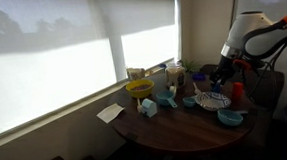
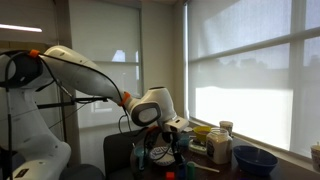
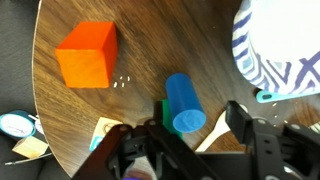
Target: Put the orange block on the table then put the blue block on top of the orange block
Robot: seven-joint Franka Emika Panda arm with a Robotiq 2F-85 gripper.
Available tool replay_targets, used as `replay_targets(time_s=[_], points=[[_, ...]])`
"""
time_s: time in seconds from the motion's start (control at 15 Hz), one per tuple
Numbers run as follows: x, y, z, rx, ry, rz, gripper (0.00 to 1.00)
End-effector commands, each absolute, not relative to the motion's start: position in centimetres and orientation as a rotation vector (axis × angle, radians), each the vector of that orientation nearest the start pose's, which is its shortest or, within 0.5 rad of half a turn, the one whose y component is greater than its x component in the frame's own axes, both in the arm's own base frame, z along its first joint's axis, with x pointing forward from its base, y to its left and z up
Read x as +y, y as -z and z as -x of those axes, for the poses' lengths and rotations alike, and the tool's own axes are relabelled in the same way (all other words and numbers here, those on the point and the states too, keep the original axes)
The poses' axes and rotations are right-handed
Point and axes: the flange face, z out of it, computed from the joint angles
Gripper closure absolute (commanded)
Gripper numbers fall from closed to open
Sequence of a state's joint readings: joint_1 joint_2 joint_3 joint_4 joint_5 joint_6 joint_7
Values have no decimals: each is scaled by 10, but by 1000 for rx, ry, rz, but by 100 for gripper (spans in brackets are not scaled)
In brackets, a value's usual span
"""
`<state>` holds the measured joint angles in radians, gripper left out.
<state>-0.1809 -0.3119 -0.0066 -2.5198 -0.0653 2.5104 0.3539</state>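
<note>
The arm reaches out from its base, forearm sloping down to a bent wrist, so the gripper points down over the table. In the wrist view the jaws of the gripper stand spread, with bare wood showing beside one finger. The blue block, a short cylinder, sits between them. Its round end faces the camera and its long axis is roughly upright. The orange block, a tall rectangular one, rests flat on the table, apart from the blue one. A striped bowl lies opposite.
</note>
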Motion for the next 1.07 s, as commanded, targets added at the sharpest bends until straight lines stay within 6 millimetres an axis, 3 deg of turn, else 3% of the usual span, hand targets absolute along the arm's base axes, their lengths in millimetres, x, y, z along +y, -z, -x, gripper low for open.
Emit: replay_targets(time_s=[0.0,0.27,0.67,1.0], points=[[-88,-420,-455,792,505,3013,65],[-86,-426,-453,782,506,3008,91],[-87,-459,-437,746,542,3027,91],[-96,-485,-409,744,500,3077,91]])
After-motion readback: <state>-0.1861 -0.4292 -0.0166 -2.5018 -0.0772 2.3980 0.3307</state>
